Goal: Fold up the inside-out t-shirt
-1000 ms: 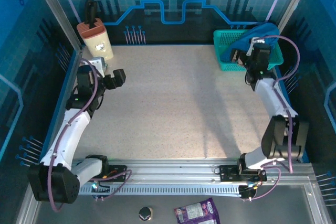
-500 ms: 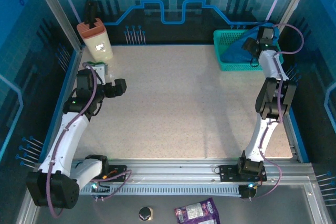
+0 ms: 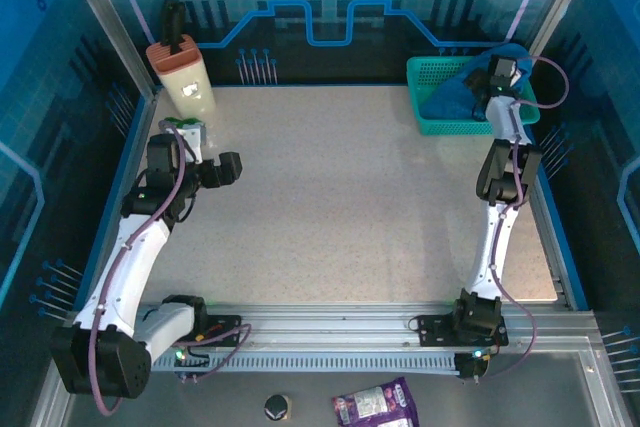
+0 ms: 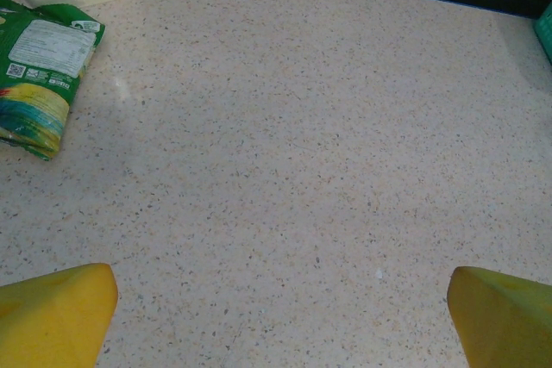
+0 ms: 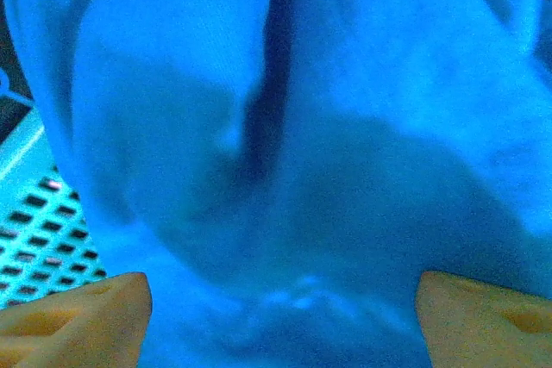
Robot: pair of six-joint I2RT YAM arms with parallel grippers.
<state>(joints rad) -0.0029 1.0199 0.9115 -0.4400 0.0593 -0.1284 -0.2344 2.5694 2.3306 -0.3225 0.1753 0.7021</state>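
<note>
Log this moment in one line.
right gripper: open at t-shirt in basket | left gripper: open over table | fold: not started

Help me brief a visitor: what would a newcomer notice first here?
The blue t-shirt bunched in the teal basket at the far right corner, with the right fingers apart, close to the cloth. At far left, the left fingers hang wide open over bare table near a green packet.

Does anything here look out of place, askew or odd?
The blue t-shirt lies crumpled in the teal basket at the far right corner of the table, heaped over the basket's rim rather than spread flat. A purple packet lies off the table, past its near edge.
</note>
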